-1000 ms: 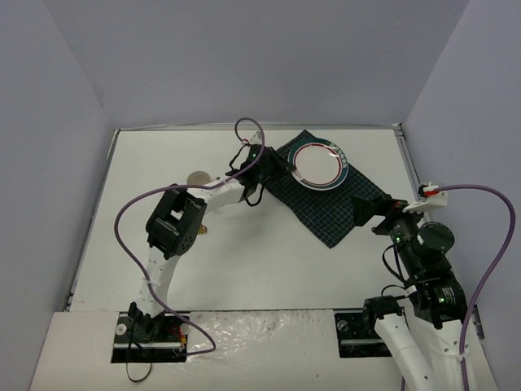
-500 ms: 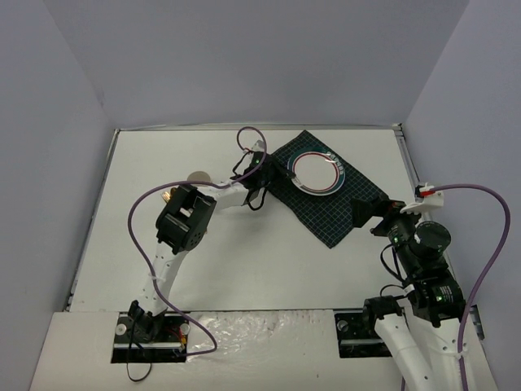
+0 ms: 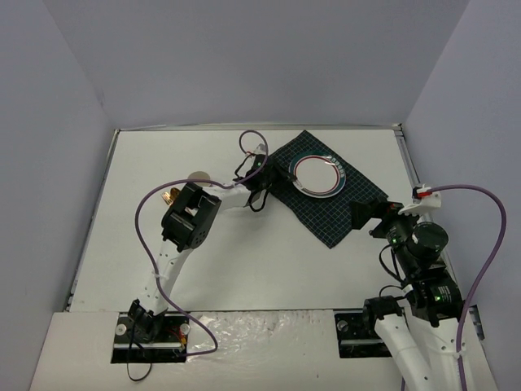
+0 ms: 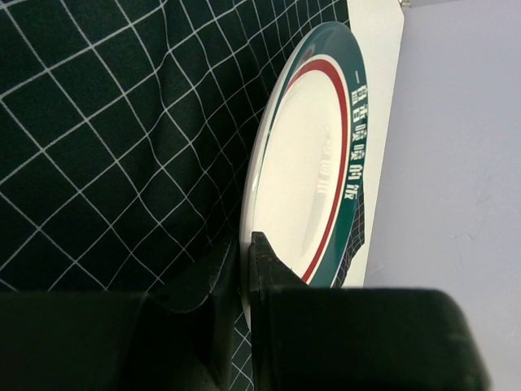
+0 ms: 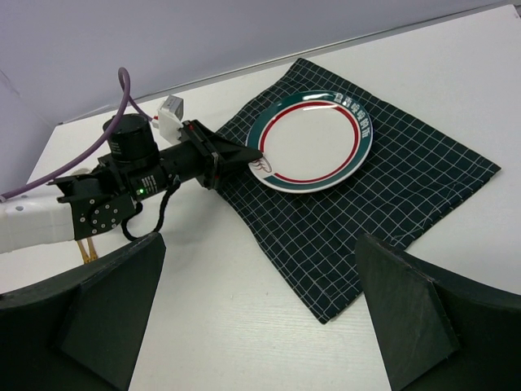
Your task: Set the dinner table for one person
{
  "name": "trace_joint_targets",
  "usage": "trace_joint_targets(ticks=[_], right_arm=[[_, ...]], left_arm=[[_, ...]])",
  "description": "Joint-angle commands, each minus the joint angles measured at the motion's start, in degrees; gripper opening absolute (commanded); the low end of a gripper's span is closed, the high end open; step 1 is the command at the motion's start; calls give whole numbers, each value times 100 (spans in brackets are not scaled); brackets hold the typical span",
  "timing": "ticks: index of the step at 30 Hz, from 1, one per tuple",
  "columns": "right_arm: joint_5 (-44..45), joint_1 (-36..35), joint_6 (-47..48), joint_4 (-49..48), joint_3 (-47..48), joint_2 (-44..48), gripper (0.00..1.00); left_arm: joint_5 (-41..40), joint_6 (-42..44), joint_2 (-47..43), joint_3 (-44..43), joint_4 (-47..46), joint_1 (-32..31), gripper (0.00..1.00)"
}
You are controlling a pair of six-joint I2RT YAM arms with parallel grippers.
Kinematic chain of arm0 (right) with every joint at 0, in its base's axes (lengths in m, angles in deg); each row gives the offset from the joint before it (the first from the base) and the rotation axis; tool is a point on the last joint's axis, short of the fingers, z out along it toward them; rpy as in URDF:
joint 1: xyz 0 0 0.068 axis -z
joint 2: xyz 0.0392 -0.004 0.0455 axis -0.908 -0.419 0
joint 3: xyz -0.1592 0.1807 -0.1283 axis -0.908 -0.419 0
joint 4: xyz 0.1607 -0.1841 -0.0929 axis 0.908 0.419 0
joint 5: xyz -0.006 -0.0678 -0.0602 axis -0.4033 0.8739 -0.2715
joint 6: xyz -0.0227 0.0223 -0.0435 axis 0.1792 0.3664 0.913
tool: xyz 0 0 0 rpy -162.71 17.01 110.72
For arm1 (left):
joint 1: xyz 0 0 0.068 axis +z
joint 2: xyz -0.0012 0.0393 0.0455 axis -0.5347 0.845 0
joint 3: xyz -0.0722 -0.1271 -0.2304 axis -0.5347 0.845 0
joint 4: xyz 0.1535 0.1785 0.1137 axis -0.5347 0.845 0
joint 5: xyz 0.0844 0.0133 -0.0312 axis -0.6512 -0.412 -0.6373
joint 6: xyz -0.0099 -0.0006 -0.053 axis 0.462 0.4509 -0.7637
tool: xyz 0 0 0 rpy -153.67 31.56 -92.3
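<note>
A white plate [image 3: 317,175] with a green and red rim lies on a dark green checked cloth [image 3: 334,213] at the back right of the white dinner table [image 3: 269,269]. My left gripper [image 3: 281,172] is shut on the plate's left rim. In the left wrist view the rim of the plate [image 4: 313,155] sits pinched between the two dark fingers of that gripper [image 4: 244,248]. The right wrist view shows the plate [image 5: 313,138], the cloth [image 5: 383,212] and the left gripper [image 5: 248,155] at the rim. My right gripper [image 3: 370,213] hangs open near the cloth's near corner, holding nothing [image 5: 260,326].
A small gold thing [image 3: 171,195] lies beside the left arm's elbow, and a small round beige thing [image 3: 198,176] sits just behind it, partly hidden. Grey walls close in the table on three sides. A purple cable [image 3: 244,142] loops over the left wrist.
The left arm's elbow has swung to the right, uncovering the gold thing. The plate has shifted slightly toward the near side, still in the left gripper. The right arm has barely moved.
</note>
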Motion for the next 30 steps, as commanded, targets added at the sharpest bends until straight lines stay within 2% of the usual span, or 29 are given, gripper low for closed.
trace_joint_targets(ticks=[1,22,24,27,30], right_arm=[[19,-41,105,-324,-17,-12,100],[-29,-41,105,-309,-96,-7,100],[-29,-41,110,-314,-101,-12,100],[-20,-41,123,-309,-101,-15,100],[-20,-41,123,-309,-96,-15,100]], left_arm=[[79,-279,-365,18,-1023,0,0],[81,-221,-679,494,-1254,17,1],[86,-241,-658,499,-1254,17,7],[90,-272,-646,525,-1274,17,28],[82,-282,-705,596,-1289,23,40]])
